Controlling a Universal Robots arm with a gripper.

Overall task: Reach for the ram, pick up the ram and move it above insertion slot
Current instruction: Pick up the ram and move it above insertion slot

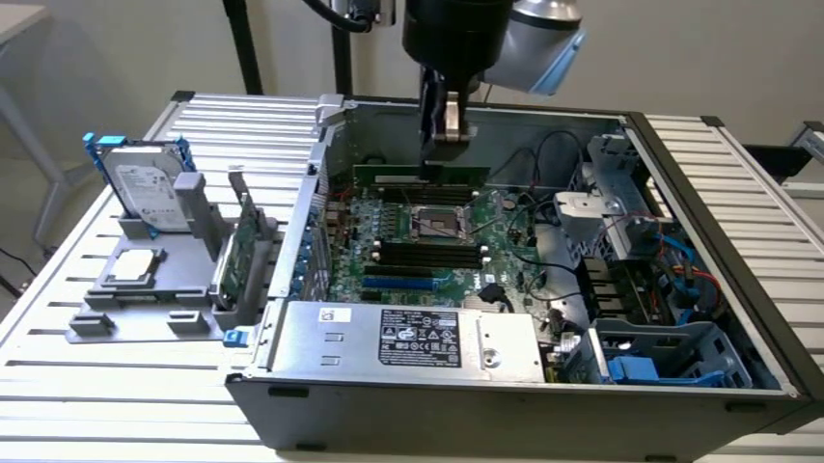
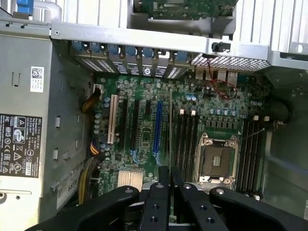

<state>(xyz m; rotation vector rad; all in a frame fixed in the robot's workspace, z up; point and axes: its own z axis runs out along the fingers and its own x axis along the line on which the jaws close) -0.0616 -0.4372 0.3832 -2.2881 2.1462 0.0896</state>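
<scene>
Gripper (image 1: 445, 135) hanging over the open computer case (image 1: 721, 222) in our exterior view, clamping the ram (image 1: 422, 177) upright above the motherboard (image 1: 425, 241), in our wrist view we are seeing fingers (image 2: 161, 199) pinching the ram (image 2: 170, 130) edge-on above the memory slots (image 2: 185, 139).

The arm hung straight down, its gripper (image 1: 445, 135) vertical, fingers (image 2: 155, 199) pinched nearly together, pointing downward.
</scene>
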